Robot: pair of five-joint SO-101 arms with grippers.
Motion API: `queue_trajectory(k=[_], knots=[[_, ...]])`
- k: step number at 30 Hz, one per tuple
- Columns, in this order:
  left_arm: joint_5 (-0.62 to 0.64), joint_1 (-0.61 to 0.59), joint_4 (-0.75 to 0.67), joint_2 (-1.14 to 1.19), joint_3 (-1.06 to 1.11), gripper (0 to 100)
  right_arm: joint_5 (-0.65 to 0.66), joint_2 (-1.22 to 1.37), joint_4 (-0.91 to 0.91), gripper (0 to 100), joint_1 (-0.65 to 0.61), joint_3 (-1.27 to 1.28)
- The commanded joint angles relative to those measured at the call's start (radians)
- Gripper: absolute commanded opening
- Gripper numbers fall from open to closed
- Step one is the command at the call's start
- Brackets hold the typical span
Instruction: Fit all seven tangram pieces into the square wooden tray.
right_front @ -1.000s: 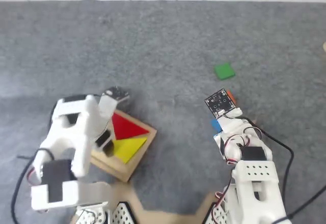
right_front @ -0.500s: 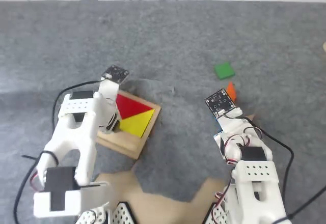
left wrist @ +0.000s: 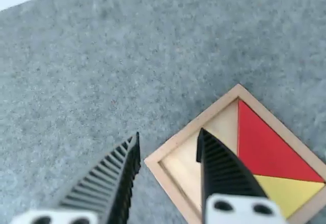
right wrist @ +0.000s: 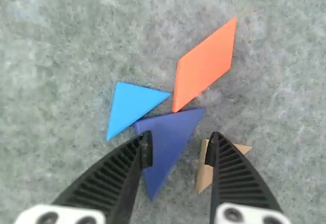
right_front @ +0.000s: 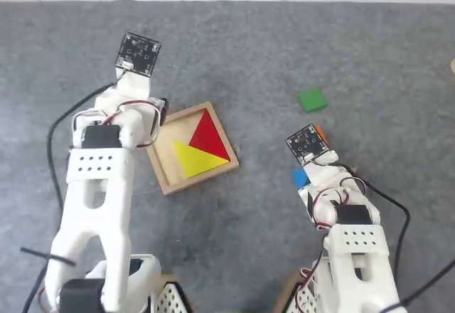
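right gripper [right wrist: 178,143] hangs open and empty, its jaws either side of the dark blue triangle [right wrist: 170,132] on the grey cloth [right_front: 249,50]. the triangle's long edge appears to run roughly along the jaws rather than across them. light blue triangle [right wrist: 130,107] and orange parallelogram [right wrist: 204,71] meet it at the corners. tan piece [right wrist: 202,179] lies just beside one finger, and green square [right_front: 313,99] sits farther off.

tray [right_front: 165,179] lies well apart, beside the left arm. it holds red triangle [right_front: 208,134] and yellow triangle [right_front: 197,160] edge to edge, with the rest bare wood.

left gripper [left wrist: 168,145] is open, empty and raised near the tray's corner. judgement: the right arm is nearer the loose pieces.
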Motion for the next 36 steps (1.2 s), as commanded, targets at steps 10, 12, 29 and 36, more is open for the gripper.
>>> queue_trajectory(k=[10,12,29,36], knots=[[-0.055,0.087,0.098,0.361,0.004,18,0.006,-0.021,-0.010,18.3,0.002,-0.006],[-0.106,0.080,0.199,0.450,-0.042,18,0.006,-0.021,-0.010,18.3,0.002,-0.006],[-0.097,0.100,0.218,0.316,-0.136,18,0.008,-0.022,0.027,18.3,-0.061,-0.015],[0.035,0.035,0.199,0.250,-0.162,18,-0.044,-0.022,0.027,18.3,-0.061,-0.034]])
